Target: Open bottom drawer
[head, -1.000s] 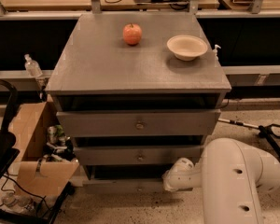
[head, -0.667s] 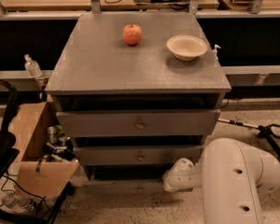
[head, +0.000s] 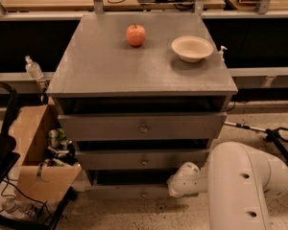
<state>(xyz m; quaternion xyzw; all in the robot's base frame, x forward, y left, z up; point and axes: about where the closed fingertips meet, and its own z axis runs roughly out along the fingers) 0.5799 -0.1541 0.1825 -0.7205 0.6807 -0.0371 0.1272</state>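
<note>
The grey cabinet [head: 139, 71] has three drawer fronts. The bottom drawer [head: 120, 192] is the narrowest and lowest, just above the floor, with a small round metal knob [head: 143, 194] at its centre. It looks nearly flush under the middle drawer [head: 134, 159]. My white arm [head: 245, 186] comes in from the lower right. My gripper [head: 176, 184] is at the arm's end, low at the cabinet's front, against the right part of the bottom drawer and to the right of its knob. The arm hides the drawer's right end.
An apple [head: 136, 35] and a beige bowl [head: 192, 48] sit on the cabinet top. An open cardboard box [head: 36, 147] with clutter stands at the left, beside a black frame [head: 5, 128]. A black tool [head: 273, 135] lies on the floor at the right.
</note>
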